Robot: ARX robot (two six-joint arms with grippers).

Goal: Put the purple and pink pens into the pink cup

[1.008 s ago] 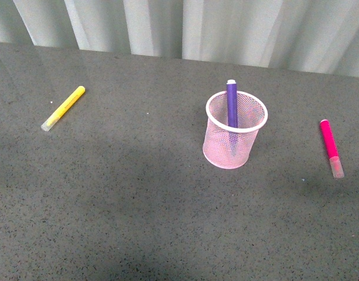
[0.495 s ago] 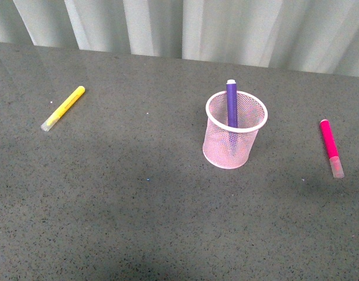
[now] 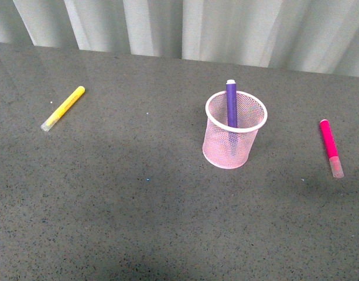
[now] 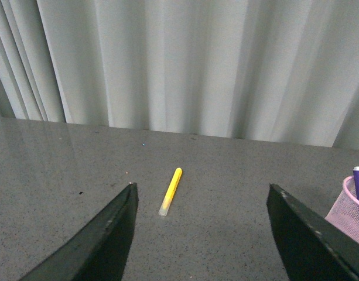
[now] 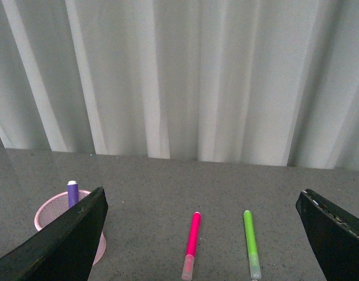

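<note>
On the grey table the count is one pink cup and four pens: one purple pen, one pink pen, one yellow marker and one green pen, the last visible only in the right wrist view. Neither arm appears in the front view. The left gripper is spread wide with nothing between its dark fingers; the yellow marker lies on the table beyond the gap, well clear of both. The right gripper is likewise spread wide and holds nothing; the pink pen and the green pen lie side by side on the table beyond its gap, untouched. Both wrist cameras face the pale curtain at the far edge of the table. The cup stands upright near the middle of the table and contains one item, the purple pen, which stands on end against the far side of the rim with its top above it. The pink pen lies flat to the cup's right, well apart from it, clear cap toward the robot. The yellow marker lies flat far to the cup's left.
</note>
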